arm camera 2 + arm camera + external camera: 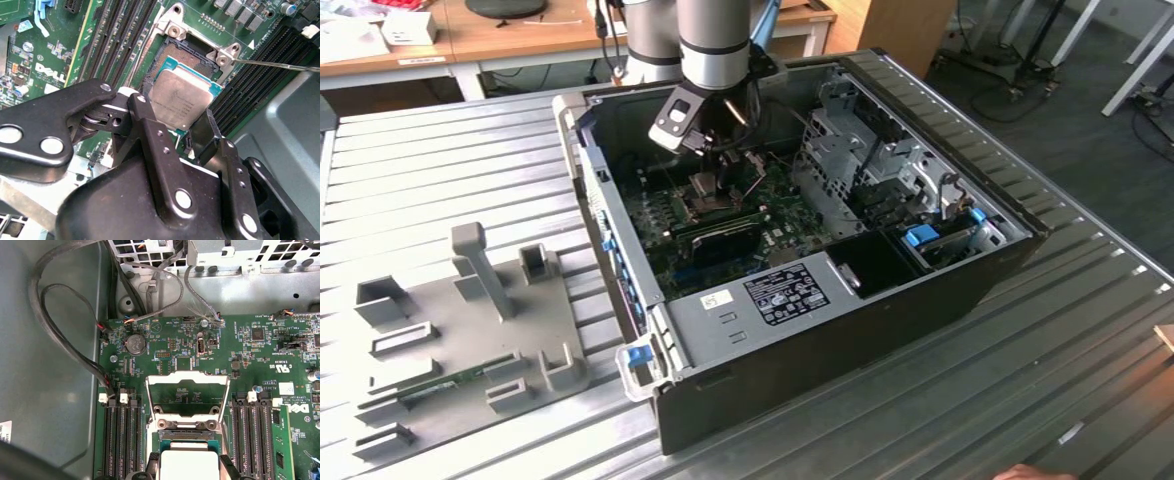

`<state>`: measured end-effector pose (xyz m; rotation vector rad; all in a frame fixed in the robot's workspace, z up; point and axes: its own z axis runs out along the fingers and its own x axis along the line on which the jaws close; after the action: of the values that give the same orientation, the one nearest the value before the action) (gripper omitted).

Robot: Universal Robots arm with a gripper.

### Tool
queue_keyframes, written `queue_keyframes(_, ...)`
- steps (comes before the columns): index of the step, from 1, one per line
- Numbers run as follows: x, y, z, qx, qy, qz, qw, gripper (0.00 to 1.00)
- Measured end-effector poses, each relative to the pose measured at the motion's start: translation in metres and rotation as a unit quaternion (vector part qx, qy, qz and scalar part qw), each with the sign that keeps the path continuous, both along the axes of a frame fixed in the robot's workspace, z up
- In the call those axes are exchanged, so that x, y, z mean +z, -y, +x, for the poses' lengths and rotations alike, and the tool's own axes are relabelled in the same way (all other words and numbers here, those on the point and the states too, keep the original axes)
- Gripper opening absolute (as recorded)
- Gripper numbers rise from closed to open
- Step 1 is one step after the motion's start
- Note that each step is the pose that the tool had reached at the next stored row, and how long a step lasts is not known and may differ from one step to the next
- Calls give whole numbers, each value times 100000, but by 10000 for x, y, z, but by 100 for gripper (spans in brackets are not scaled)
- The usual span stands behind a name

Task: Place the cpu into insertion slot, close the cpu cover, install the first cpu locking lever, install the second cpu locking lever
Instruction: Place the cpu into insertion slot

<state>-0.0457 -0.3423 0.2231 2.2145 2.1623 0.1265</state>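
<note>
Black jointed links of the hand (172,111) lie closest to the lens in the second wrist view. Its two fingers (147,125) are clamped on opposite edges of the cpu (181,95), a silvery square plate on a green base. The cpu is held over the insertion slot (167,55), whose dark contact field shows past the chip's far edge; whether the chip is seated cannot be told. Long black memory slots (117,35) flank the slot on both sides, and a thin metal lever (280,65) crosses one bank of them.

In the first wrist view, the cpu (190,465) appears between the fingertips (226,471), just beside the silver rim of the insertion slot (187,426). The cpu cover (187,376) stands swung open beyond the slot, and the green circuit board (170,335) shows through its cut-out centre. A coin cell (135,343) sits on the board, and black cables (55,335) loop over the grey case wall.

In the exterior view, the arm (714,40) enters from 12 o'clock and reaches into the open computer case (854,330), which lies on a ribbed metal tabletop (454,150). The hand (711,175) hangs over the board, with the drive cage (847,140) at its 2 o'clock. A grey fixture plate (467,320) lies at 9 o'clock from the case, well apart.
</note>
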Motion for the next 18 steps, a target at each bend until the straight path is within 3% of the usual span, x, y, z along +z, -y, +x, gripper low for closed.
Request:
queue_keyframes(7,-32,0,0,671,38,2,99998,54)
queue_keyframes(18,-175,0,-13,1297,60,2,99992,54)
